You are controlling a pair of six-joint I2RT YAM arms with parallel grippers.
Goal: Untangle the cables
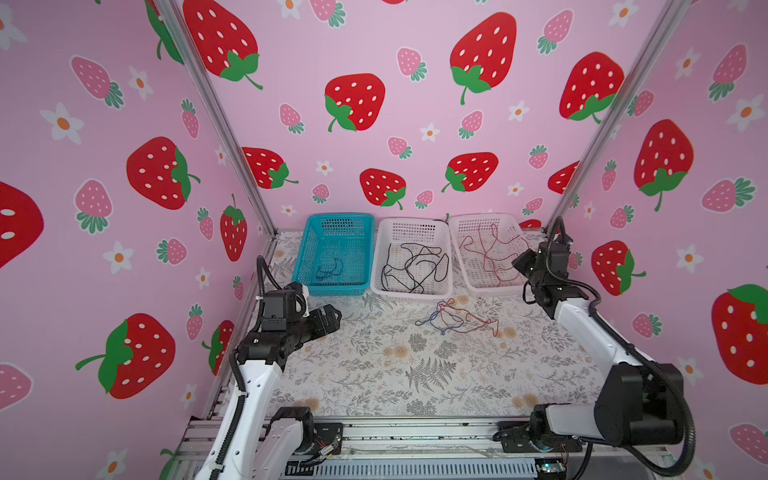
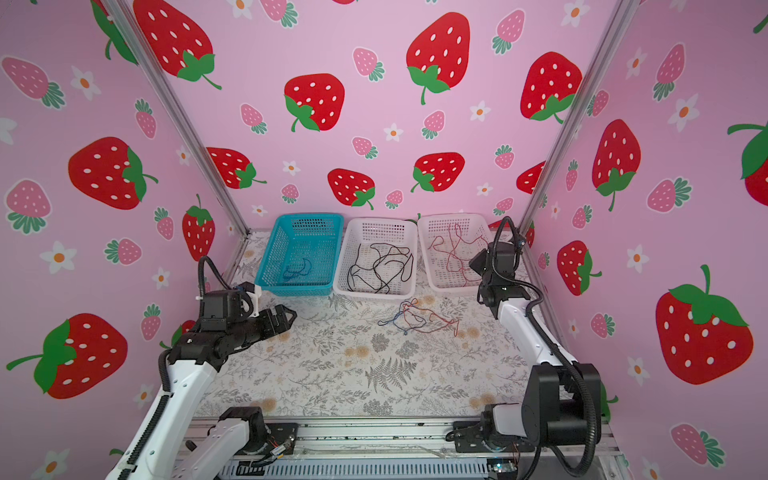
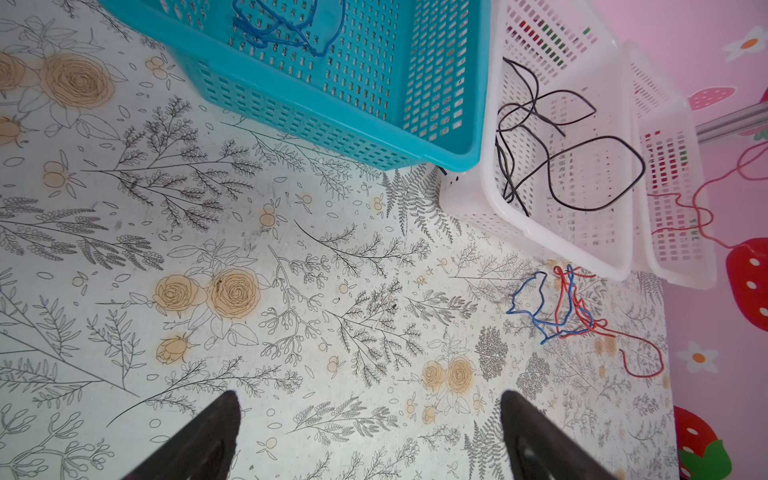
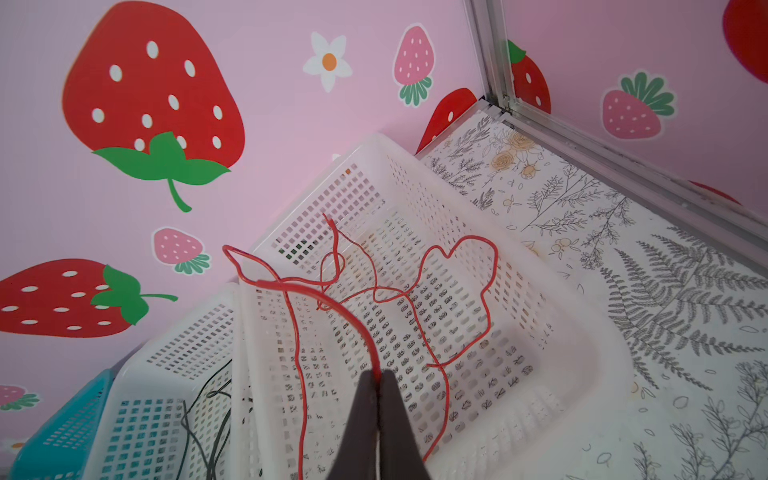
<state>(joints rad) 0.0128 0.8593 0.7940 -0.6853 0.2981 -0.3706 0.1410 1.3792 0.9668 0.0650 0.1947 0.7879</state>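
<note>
A small tangle of red and blue cables (image 1: 455,321) (image 2: 415,319) (image 3: 567,309) lies on the floral table in front of the baskets. My right gripper (image 4: 379,374) (image 1: 518,262) hovers over the right white basket (image 4: 598,345) and is shut on a red cable (image 4: 332,299), which loops away and hangs down into that basket among other red cables (image 1: 488,253). My left gripper (image 3: 370,401) (image 1: 336,314) is open and empty. It is raised over bare table at the left, well short of the tangle.
Three baskets stand in a row at the back. The blue basket (image 1: 338,216) holds a blue cable (image 1: 330,268). The middle white basket (image 1: 411,293) holds black cables (image 1: 415,266). The right white basket (image 1: 486,217) sits near the right wall post.
</note>
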